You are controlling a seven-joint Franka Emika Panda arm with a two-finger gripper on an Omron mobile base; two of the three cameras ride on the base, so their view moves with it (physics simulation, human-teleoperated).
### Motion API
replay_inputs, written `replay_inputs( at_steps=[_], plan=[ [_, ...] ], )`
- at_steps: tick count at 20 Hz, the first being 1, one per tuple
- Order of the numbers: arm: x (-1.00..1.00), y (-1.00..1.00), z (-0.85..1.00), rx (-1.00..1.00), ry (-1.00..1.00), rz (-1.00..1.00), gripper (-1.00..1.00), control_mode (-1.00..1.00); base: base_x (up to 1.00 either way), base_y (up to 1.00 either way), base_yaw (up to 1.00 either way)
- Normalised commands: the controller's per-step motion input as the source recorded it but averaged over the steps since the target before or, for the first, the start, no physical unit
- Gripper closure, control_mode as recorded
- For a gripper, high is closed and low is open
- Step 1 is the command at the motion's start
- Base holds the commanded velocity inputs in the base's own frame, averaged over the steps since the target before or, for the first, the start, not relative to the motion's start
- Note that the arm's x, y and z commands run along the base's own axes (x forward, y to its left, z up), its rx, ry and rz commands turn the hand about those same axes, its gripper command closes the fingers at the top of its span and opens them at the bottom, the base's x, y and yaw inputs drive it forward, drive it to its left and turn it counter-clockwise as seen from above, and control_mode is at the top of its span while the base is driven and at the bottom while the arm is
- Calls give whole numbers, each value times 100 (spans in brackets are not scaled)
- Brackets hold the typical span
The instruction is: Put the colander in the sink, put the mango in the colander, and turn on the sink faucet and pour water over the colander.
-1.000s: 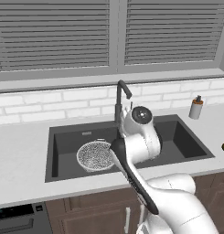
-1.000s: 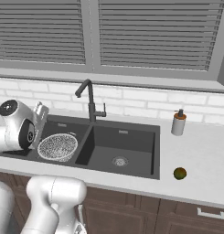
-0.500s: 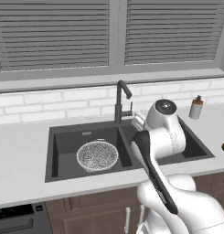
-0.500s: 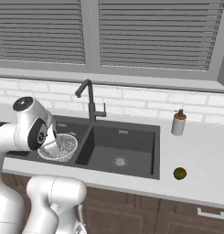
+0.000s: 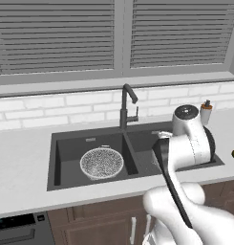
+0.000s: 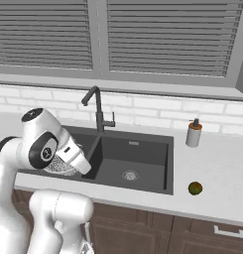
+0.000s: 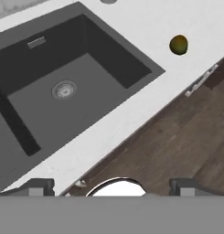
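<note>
Since a second ago your arm has swung right, away from the colander (image 5: 101, 162) in the sink's (image 5: 66, 148) left basin. With the gripper (image 7: 111, 185) wide and empty, carry on right to the mango (image 6: 195, 188) on the bench (image 6: 217, 173) and descend squarely over it.

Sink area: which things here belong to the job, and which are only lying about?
For the job:
- colander, in the left basin
- sink
- mango, on the counter
- faucet
- gripper, open

Lying about:
- soap bottle
- blinds
</note>
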Motion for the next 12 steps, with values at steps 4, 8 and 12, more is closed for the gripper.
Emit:
replay_inputs(
  at_steps=[4,8,12],
  plan=[
    [-19,-100,-17,3,2,9,-100,-100,0,0,0],
    [-10,-100,-19,11,4,12,-100,-100,0,0,0],
    [-3,-100,-31,16,0,3,-100,-100,0,0,0]
  ],
)
